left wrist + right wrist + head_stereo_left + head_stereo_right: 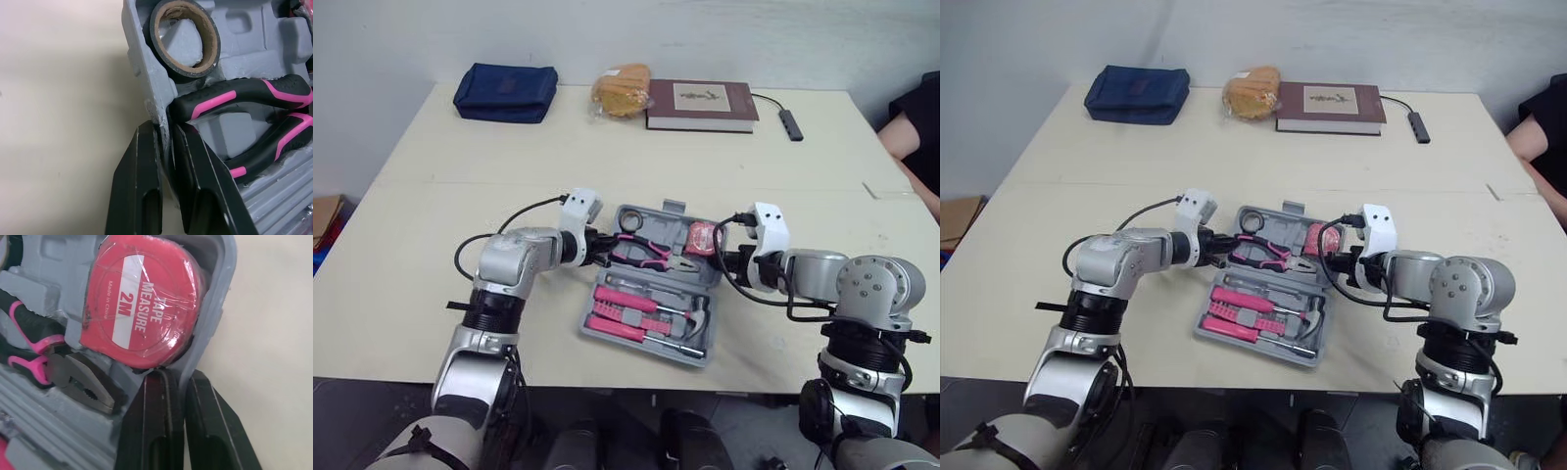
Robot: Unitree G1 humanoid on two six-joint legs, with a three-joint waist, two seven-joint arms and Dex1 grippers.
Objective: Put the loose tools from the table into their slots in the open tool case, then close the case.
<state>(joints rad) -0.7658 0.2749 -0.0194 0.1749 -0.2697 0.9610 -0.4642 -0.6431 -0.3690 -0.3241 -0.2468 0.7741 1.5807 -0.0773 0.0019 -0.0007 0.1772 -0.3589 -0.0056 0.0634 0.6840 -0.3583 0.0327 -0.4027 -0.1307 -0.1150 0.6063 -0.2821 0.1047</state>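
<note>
- The two head eyes look forward and down over the counter (411, 245), set slightly apart sideways. Both hold the whole tool case (674, 208) mid-frame.
- The left wrist camera looks along the left end effector (167, 128), very close to one case wall beside the pliers (234, 95).
- The right wrist camera looks along the right end effector (182, 377), equally close to the opposite wall. It shares the pliers with the left wrist view.

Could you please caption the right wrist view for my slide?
Right gripper grips the tool case wall beside the tape measure.
</note>
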